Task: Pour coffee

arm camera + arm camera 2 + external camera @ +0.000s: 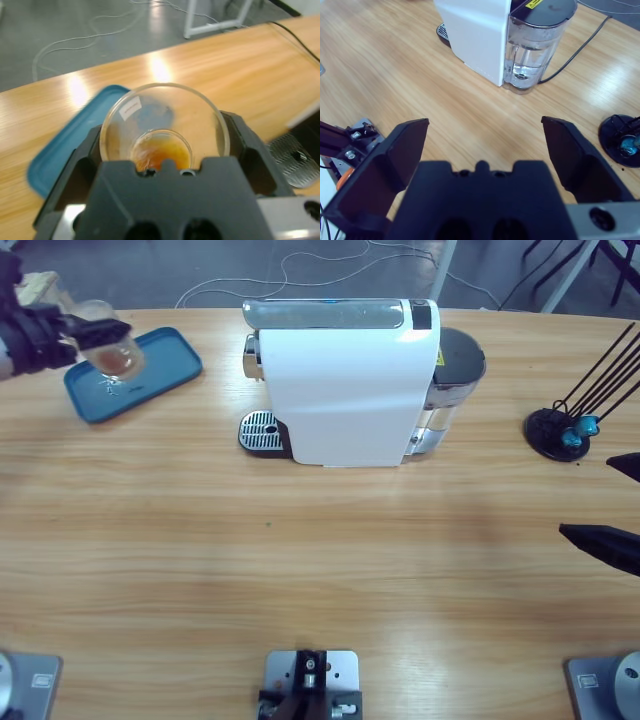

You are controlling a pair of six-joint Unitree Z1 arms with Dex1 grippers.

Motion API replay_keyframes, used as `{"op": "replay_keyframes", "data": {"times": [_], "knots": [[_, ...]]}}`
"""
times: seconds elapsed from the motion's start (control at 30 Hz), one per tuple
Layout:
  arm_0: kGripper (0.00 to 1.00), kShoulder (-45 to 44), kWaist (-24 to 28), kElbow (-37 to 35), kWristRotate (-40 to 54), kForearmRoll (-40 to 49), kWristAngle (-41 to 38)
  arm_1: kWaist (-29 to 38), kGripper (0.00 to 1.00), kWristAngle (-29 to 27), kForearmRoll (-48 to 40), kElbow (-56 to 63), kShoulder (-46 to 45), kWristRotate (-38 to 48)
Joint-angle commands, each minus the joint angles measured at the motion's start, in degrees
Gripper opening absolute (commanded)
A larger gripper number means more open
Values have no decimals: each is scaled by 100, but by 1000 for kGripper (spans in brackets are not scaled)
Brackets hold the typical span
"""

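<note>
Two grippers: the left gripper [85,332] clasped a glass [112,345] holding coffee [162,152] over the tray [165,365] at the table's [320,570] far left corner; the right gripper [485,145] gaped, unladen, near the right edge.

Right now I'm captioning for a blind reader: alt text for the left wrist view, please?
The left gripper holds a clear glass cup with a little brown coffee at its bottom, above a teal tray on a wooden table.
</note>
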Motion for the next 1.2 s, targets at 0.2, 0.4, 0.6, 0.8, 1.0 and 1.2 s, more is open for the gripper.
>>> {"op": "replay_keyframes", "data": {"times": [0.2,0.4,0.6,0.8,1.0,1.2], "knots": [[361,1098,825,-290,-301,41,127,2,1000,20,-46,162,5,-83],[361,1351,937,-371,-297,60,121,2,1000,22,-46,164,5,-91],[374,1644,1050,-413,-301,81,121,2,1000,15,-46,164,5,-91],[983,1803,1093,-367,-424,171,183,2,1000,15,-46,167,5,-100],[987,1567,1093,-163,-428,172,382,0,1000,17,-46,167,5,-109],[987,472,1102,90,-433,470,517,2,1000,24,-46,164,14,-112]]}}
